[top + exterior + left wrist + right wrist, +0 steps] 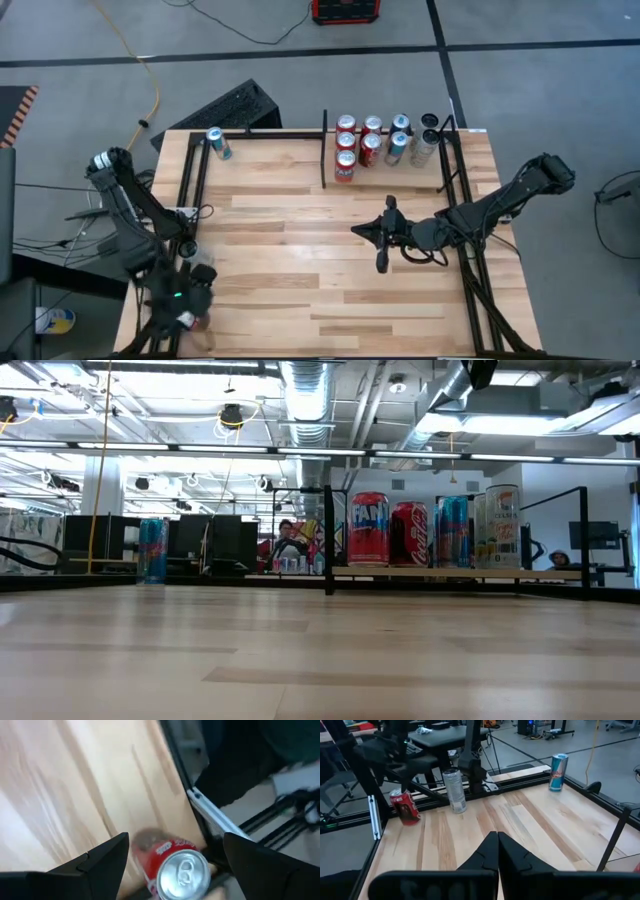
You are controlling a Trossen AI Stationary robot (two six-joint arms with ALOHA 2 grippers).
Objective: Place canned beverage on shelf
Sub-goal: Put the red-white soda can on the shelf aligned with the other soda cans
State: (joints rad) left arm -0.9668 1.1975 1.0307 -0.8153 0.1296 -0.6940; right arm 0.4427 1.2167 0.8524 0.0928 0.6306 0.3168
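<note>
A red can [172, 870] stands near the table's near left corner and looks tilted in the right wrist view [405, 806]. My left gripper [175, 857] is open above it, one finger on either side. My right gripper [496, 845] is shut and empty over the table's middle [380, 240]. The shelf [395, 178] is the far right wooden bay, right of a black divider bar [324, 150]. Several cans [370, 140] stand in it. They also show in the low view [420, 532]. My left gripper comes at the red can from above, slanting, with its two fingers [107, 857] on either side of the can's upper end [182, 870]. I cannot tell whether a finger touches the can's wall.
A silver can [455, 790] stands upright beside the red one near the left frame. A blue can [218, 144] stands at the far left corner. It also shows in the right wrist view [558, 771]. Black tube frame [195, 180] borders the table.
</note>
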